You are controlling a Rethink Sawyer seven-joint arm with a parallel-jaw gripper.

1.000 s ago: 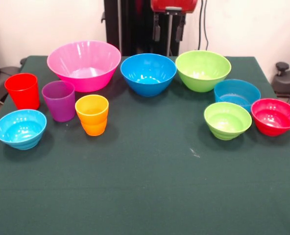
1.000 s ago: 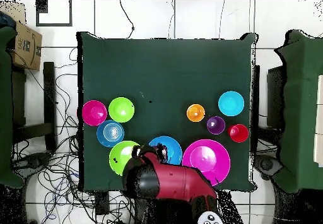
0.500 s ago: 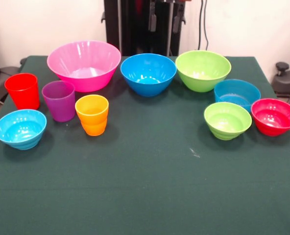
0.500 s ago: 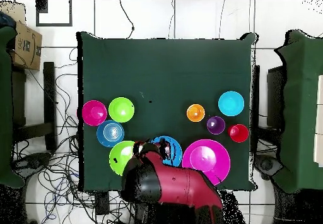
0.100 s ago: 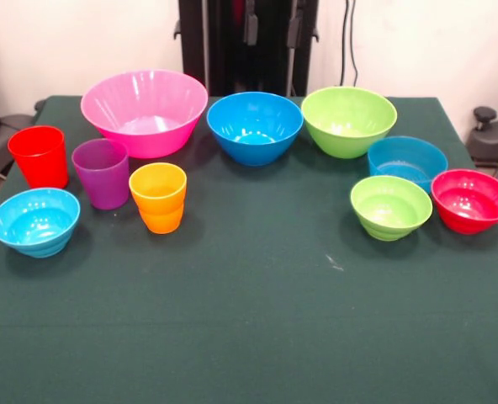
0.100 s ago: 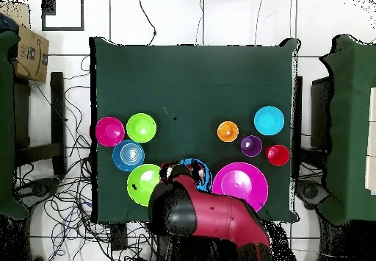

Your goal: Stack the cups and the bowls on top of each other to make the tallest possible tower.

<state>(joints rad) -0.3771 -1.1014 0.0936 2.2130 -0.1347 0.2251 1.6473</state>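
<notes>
Nearest on the green counter (image 5: 257, 337), the light blue bowl (image 5: 34, 220), orange cup (image 5: 158, 197), small lime bowl (image 5: 390, 207) and red bowl (image 5: 472, 200) had not shifted. Behind, the mid-sized blue bowl (image 5: 255, 127) stood unstacked. The hand (image 5: 270, 25) had drawn upward over the last second; its opening could not be told. Stacking had seemingly not begun.

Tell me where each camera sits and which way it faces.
Front view: across the table, facing the black pedestal; gripper fingers visible at the top.
Overhead view: above, looking straight down; the red and black arm covers part of the mid-sized blue plastic bowl.
Both show the big pink plastic bowl and green cloth table.
</notes>
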